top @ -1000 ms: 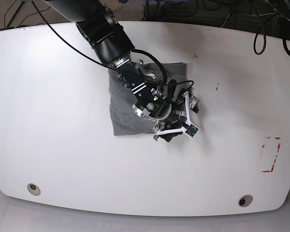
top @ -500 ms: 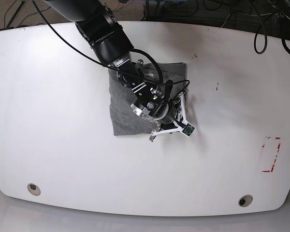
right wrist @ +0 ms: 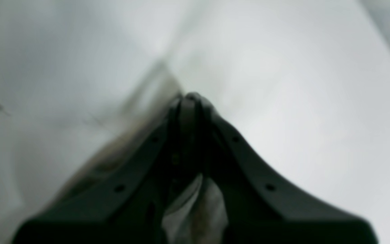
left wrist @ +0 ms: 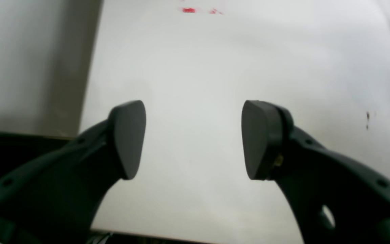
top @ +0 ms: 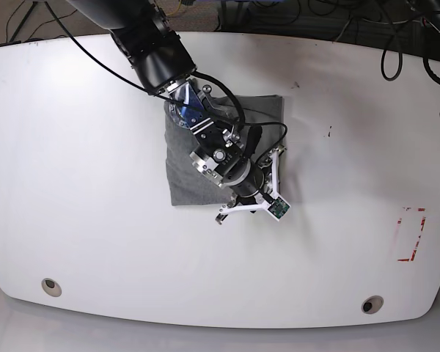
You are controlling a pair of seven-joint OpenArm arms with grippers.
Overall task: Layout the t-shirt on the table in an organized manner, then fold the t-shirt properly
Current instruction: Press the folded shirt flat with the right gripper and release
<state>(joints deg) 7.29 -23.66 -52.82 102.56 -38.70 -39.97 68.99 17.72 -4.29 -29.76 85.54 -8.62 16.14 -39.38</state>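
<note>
Our right end effector (right wrist: 188, 101), pressed together on nothing above the t-shirt (top: 187, 172) at its edge, begins layout on the worktop (top: 81, 183); next we lift and spread; left end effector (left wrist: 193, 139) spread, empty.

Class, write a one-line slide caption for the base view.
Right hand shut empty above the folded grey t-shirt at its edge, mid-table; left hand barely in frame.

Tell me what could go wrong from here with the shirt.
1. The right gripper has its jaws shut empty above the shirt, which lies folded flat; lifting may drag several layers up rather than a single edge.
2. The right arm covers much of the shirt in the base view, so where a grip would land cannot be checked.
3. The left gripper hangs open over bare table near its edge, away from the shirt, so spreading may lack a second hold.
</note>
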